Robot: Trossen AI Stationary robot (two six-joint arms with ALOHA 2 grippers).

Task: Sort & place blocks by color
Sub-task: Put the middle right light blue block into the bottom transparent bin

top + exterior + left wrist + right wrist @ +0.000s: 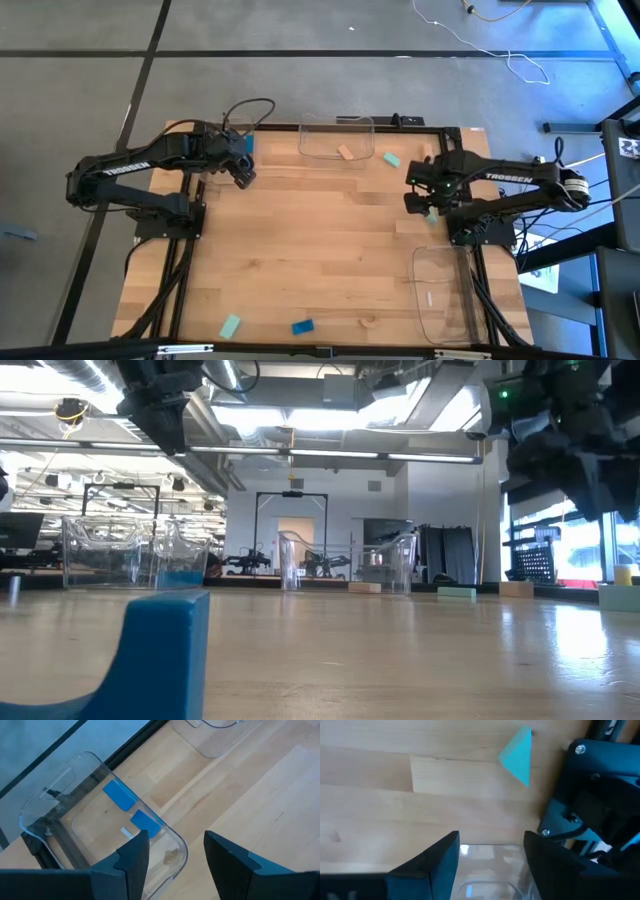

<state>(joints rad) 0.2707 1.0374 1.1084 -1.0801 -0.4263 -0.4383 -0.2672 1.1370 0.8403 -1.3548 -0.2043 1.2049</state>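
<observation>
Both dark six-joint arms bore white TROSSEN lettering; a black cable looped above the left arm (150, 165), and silver screws studded the right arm (510, 185).

Light wood-plank table (320, 250) on a dark frame. Three clear plastic trays sit on it: one at about 12 o'clock (335, 138) with a tan block (345, 152) inside, one at 10 o'clock (100, 825) holding two blue blocks (132, 810), one at 4 o'clock (445, 295). Loose on the wood: a mint block and a tan block near 1 o'clock, another mint one (432, 213) at 3 o'clock, then a mint block (230, 326) and a blue block (302, 326) along the 6 o'clock edge.
</observation>
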